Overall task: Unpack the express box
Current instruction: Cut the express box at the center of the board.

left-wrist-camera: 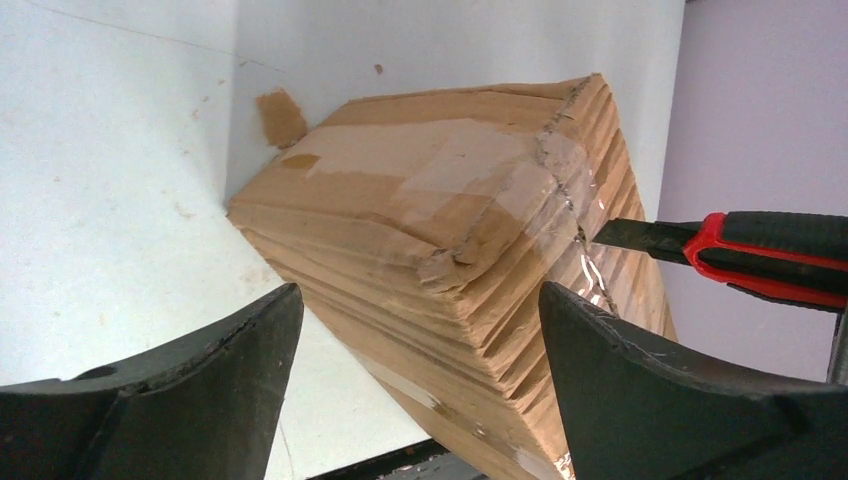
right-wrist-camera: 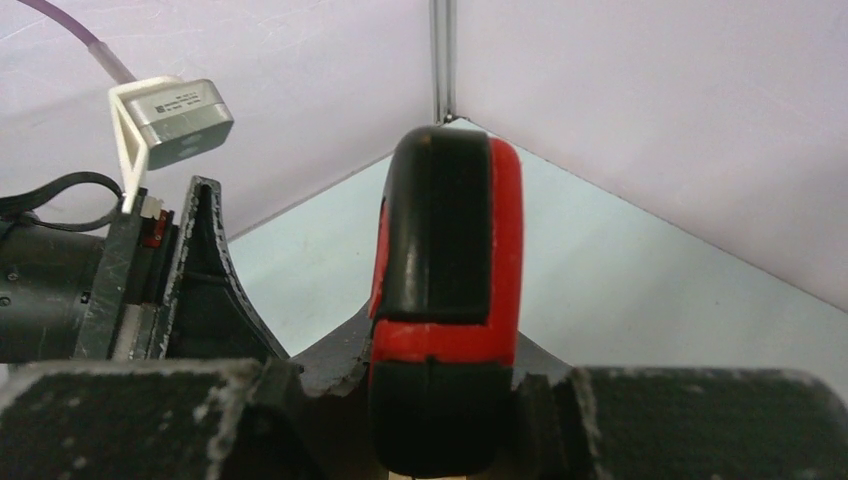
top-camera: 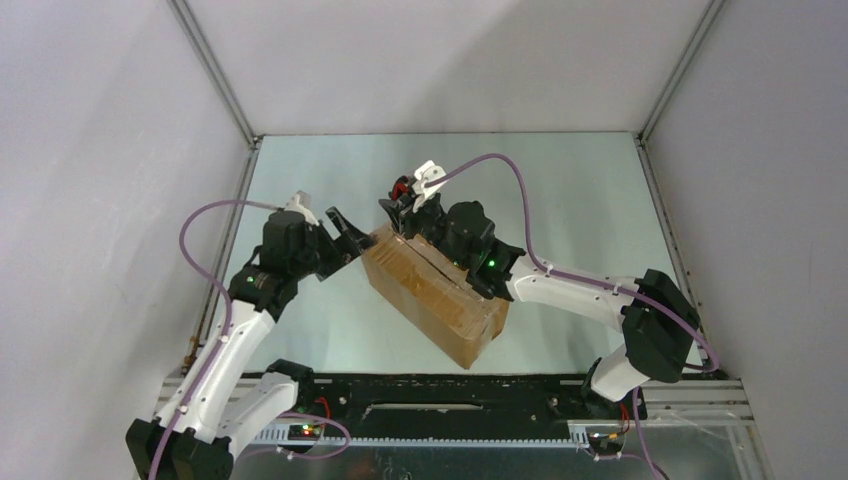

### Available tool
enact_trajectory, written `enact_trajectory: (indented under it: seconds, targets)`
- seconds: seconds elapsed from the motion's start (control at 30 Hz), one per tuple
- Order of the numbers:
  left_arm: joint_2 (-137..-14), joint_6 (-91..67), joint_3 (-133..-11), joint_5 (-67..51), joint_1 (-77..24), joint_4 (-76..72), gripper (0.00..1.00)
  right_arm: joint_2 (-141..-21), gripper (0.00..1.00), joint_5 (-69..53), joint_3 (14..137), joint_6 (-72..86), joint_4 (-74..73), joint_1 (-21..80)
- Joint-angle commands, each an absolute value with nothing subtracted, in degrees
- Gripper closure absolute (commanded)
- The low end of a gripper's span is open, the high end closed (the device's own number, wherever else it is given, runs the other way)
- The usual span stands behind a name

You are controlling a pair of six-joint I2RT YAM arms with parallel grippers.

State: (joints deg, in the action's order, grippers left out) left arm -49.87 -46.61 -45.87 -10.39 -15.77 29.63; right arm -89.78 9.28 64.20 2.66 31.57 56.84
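Cardboard sits at the middle of our table (top-camera: 580, 200): the express box (top-camera: 435, 290) lies flat and diagonal, one end pointing far-left and the other near-right, between our two arms. Its top flaps are closed, with clear tape (left-wrist-camera: 470, 160) running along the seam and down over the far-left end.

Our left gripper (top-camera: 347, 228) is at that far-left end with its jaws spread wide. In the left wrist view its two dark fingers (left-wrist-camera: 200, 380) frame the crumpled corner of the carton from either side (we cannot tell whether either finger touches the cardboard).

Our right gripper (top-camera: 408, 207) hangs over the same end of the box from the other side, its jaws clamped on a red-and-black utility knife (right-wrist-camera: 450, 250). The handle stands upright between the pads in the right wrist view. From the left wrist camera we see the knife's dark blade (left-wrist-camera: 625, 235) extended, its tip right at the taped edge of the box end, where the tape looks torn and wrinkled.
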Motion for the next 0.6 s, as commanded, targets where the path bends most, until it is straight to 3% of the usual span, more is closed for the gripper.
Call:
enact_trajectory:
  seconds: [0.0, 0.3, 0.57]
  targets:
    - [-47.9, -43.7, -49.4, -8.6, -13.9, 32.4, 0.1, -88.6, 1.0, 9.4, 64.4, 1.6, 34.3, 57.1]
    - [-49.2, -44.4, -46.5, -7.3, -13.3, 30.6, 0.22, -88.6, 1.0, 10.1, 63.7, 0.5, 34.3, 58.1]
    - [-49.3, -47.2, -44.5, -5.1, -13.3, 29.4, 0.48, -87.5, 1.0, 12.9, 61.1, 0.3, 35.0, 58.9]
